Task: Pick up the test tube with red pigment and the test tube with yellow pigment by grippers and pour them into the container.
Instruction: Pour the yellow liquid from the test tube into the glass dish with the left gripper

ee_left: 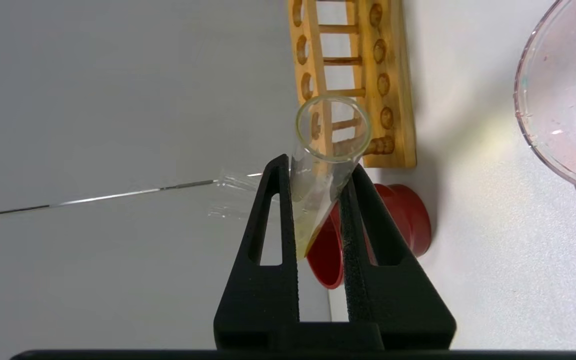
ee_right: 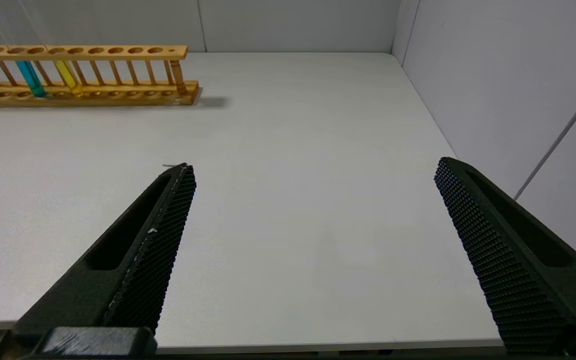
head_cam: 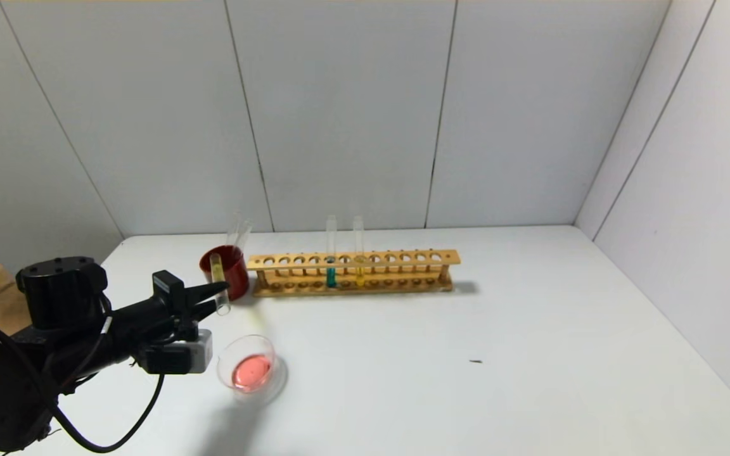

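Observation:
My left gripper [head_cam: 218, 296] is shut on the test tube with yellow pigment [head_cam: 218, 278]. It holds the tube tilted above the table, between a dark red cup and the container [head_cam: 251, 370], a shallow clear glass dish holding pink-red liquid. In the left wrist view the tube [ee_left: 318, 165] sits between the fingers, its open mouth facing the camera and the yellow liquid at its closed end. The dish [ee_left: 558, 100] lies off to one side. No tube with orange-red liquid shows. My right gripper [ee_right: 315, 167] is open and empty over the table's near right part.
A wooden rack [head_cam: 352, 272] stands at the back with a teal tube [head_cam: 331, 259] and a second yellow tube [head_cam: 358, 253]. The dark red cup [head_cam: 235, 278], left of the rack, holds empty clear tubes [head_cam: 239, 231]. A small dark speck [head_cam: 476, 361] lies on the table.

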{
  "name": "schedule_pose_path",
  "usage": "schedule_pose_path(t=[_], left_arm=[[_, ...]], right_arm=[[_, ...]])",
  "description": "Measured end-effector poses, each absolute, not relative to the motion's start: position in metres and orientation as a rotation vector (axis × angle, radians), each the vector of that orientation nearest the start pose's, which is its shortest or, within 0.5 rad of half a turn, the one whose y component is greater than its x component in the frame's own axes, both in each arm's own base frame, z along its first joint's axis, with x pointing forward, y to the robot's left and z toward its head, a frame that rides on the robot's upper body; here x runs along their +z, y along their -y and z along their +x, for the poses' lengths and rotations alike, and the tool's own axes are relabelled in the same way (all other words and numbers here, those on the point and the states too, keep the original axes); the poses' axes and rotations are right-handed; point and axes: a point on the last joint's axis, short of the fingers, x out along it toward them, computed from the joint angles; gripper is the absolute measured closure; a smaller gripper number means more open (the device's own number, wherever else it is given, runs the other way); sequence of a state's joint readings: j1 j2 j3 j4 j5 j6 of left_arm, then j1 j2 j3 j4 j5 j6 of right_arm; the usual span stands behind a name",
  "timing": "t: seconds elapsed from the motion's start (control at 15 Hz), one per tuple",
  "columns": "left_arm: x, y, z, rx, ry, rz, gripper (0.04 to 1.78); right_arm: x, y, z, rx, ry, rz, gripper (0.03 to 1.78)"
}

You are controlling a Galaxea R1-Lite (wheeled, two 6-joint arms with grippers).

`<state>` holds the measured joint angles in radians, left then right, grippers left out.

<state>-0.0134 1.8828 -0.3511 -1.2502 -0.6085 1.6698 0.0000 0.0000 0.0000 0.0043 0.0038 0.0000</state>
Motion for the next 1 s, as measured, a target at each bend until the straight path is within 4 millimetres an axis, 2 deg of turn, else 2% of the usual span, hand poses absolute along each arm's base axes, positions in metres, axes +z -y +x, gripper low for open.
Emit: schedule_pose_path(t=[0.33, 1.0], left_arm=[[0.0853, 0.0171, 0.2716, -0.693, 0.337, 1.618, 1.52], [0.0828, 0.0246, 0.2682, -0.719, 0.367, 1.669, 1.52]], right_arm=[[0.075, -0.0001, -0.0228, 0.004, -0.005, 0.0, 0.06], [0.075, -0.0001, -0.0228, 0.004, -0.005, 0.0, 0.06]])
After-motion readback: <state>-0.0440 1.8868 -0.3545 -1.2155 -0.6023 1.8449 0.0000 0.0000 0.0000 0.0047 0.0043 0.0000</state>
